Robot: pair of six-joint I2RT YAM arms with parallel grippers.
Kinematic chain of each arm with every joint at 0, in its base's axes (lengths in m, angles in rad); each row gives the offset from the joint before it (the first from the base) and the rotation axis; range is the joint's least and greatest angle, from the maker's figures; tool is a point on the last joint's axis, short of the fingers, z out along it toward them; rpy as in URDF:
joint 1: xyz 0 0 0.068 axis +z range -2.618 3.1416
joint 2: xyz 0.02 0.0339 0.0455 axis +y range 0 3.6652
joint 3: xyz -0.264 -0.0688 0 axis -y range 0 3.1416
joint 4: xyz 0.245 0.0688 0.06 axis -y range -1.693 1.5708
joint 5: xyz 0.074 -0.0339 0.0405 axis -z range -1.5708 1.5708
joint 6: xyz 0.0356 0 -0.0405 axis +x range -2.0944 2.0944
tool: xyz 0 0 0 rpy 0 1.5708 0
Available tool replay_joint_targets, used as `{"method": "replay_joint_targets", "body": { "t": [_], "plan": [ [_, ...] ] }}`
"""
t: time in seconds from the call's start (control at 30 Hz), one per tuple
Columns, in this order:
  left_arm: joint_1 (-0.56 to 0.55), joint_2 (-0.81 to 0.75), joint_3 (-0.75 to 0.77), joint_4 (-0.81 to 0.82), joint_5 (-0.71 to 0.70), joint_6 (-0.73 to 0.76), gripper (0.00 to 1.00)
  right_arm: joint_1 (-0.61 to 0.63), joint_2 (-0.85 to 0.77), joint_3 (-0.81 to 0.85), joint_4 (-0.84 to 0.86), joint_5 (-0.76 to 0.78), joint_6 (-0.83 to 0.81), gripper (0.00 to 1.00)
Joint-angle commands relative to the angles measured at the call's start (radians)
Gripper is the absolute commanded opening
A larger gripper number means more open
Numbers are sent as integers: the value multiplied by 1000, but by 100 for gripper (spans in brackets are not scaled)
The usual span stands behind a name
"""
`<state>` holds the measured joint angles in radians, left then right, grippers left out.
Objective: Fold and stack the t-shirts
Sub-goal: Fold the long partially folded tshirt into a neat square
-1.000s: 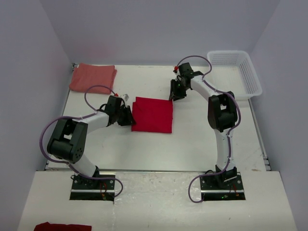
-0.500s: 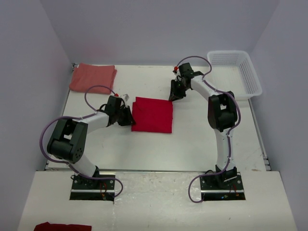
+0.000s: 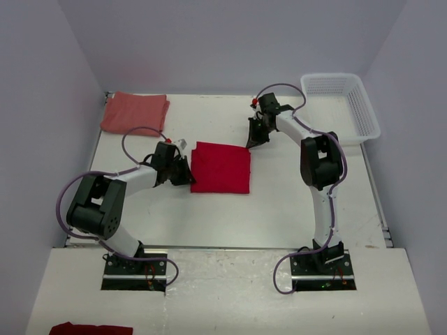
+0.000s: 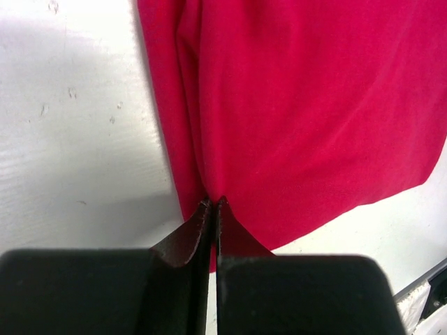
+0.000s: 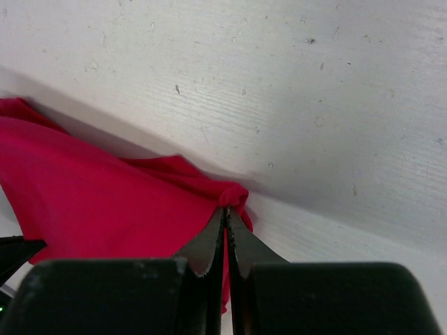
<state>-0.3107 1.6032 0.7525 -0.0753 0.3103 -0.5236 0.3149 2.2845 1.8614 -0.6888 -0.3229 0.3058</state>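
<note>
The bright red t-shirt [image 3: 221, 167] lies folded into a rectangle in the middle of the table. My left gripper [image 3: 188, 174] is shut on its near left edge; the left wrist view shows the jaws pinching the red cloth [image 4: 293, 105]. My right gripper [image 3: 251, 139] is shut on its far right corner, where the cloth [image 5: 105, 209] bunches at the tips in the right wrist view. The salmon-red t-shirt [image 3: 135, 112] lies folded at the far left corner, away from both grippers.
A white lattice basket [image 3: 342, 105] stands at the far right corner. Another dark red cloth [image 3: 91, 328] lies off the table at the bottom left. Purple walls close the table on three sides.
Both grippers have shifted slightly and have now closed on the red shirt; the left arm edged a little nearer and the shirt's edges shifted slightly.
</note>
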Motion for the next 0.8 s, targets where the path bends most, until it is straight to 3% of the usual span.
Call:
{"method": "replay_joint_targets", "body": {
  "t": [0.0,0.77],
  "plan": [
    [-5,-48,-36,14,6,-1,0,-3,-26,13,17,64,7,0],
    [-11,-140,-189,57,-20,-35,0,-19,-34,24,31,76,12,0]
  ]
}}
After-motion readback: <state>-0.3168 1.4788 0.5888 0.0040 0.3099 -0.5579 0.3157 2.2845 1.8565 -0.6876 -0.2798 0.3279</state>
